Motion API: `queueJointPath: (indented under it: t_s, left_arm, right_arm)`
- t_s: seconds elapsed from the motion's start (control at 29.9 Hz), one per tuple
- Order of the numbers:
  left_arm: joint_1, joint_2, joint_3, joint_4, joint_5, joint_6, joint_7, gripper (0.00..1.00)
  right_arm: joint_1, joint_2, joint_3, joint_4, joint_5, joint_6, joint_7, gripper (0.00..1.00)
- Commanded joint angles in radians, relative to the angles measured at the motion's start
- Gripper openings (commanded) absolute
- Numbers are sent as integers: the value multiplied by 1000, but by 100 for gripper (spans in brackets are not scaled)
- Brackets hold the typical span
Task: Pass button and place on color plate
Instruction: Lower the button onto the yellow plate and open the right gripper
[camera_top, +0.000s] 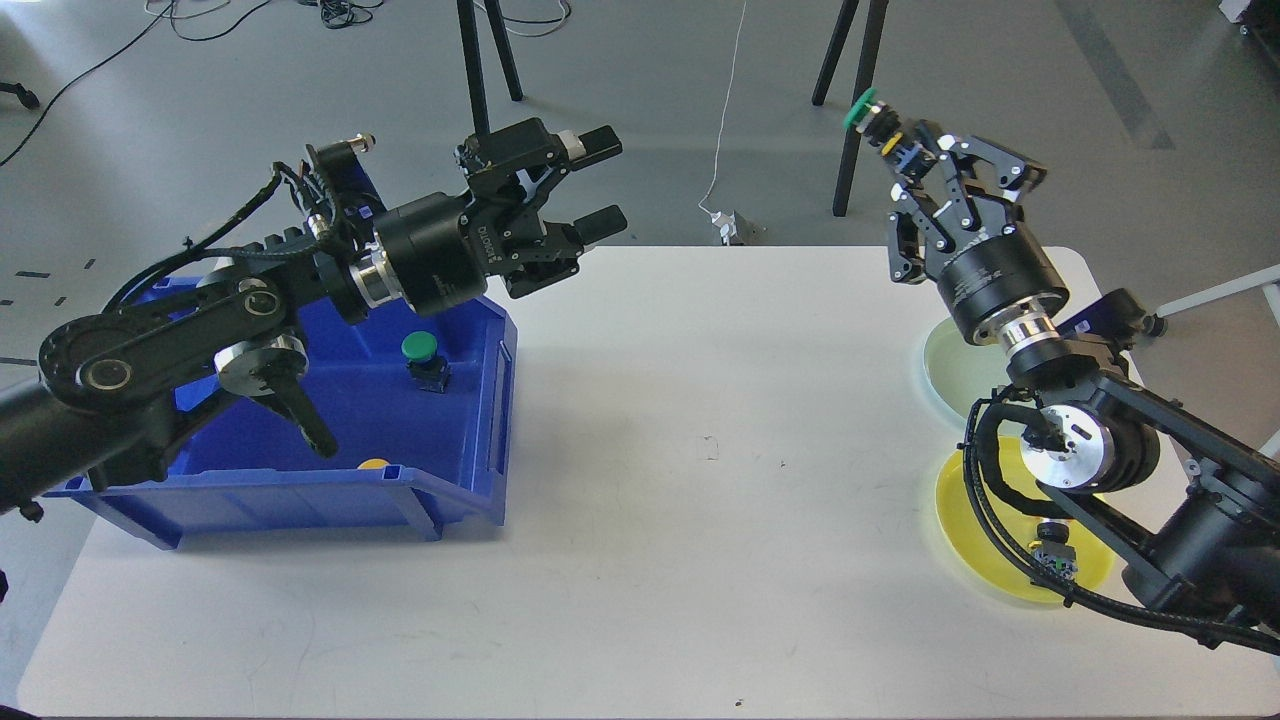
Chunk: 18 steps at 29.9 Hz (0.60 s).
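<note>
My right gripper (905, 150) is shut on a green-capped button (872, 117) and holds it high above the table's far right side, beyond a pale green plate (950, 365). My left gripper (604, 180) is open and empty above the far right corner of the blue bin (300, 490). A second green button (424, 355) stands in the bin, with a yellow one (374, 464) near its front wall. A yellow plate (975, 510) at front right holds a button (1053, 560), partly hidden by my right arm.
The blue bin sits on the left of the white table (640, 560). The two plates lie along the right edge. Black stand legs (480, 80) rise from the floor behind the table.
</note>
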Motion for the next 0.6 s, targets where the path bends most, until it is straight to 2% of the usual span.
queueJointPath:
  t_s: [0.0, 0.13, 0.17, 0.27, 0.33, 0.37, 0.5, 0.57]
  left_arm:
    - [0, 1, 0, 0, 0, 0, 0, 86]
    - [0, -1, 0, 0, 2, 0, 0, 86]
    - [0, -1, 0, 0, 0, 0, 0, 86]
    - [0, -1, 0, 0, 2, 0, 0, 86]
    - [0, -1, 0, 0, 2, 0, 0, 86]
    - [0, -1, 0, 0, 0, 0, 0, 86]
    - [0, -1, 0, 0, 2, 0, 0, 86]
    - [0, -1, 0, 0, 2, 0, 0, 86]
  right_arm:
    - [-50, 54, 122, -112, 253, -124, -24, 1]
    - [-43, 63, 134, -226, 312, -259, -46, 1]
    - [-38, 71, 134, -250, 312, -259, -66, 1]
    - [-3, 109, 119, -350, 310, -259, -173, 1]
    - [17, 127, 116, -408, 307, -259, -217, 3]
    - [22, 134, 114, -430, 304, -259, -234, 7]
    - [29, 149, 88, -450, 300, -259, -268, 37]
    - [29, 149, 74, -450, 300, -259, -268, 59]
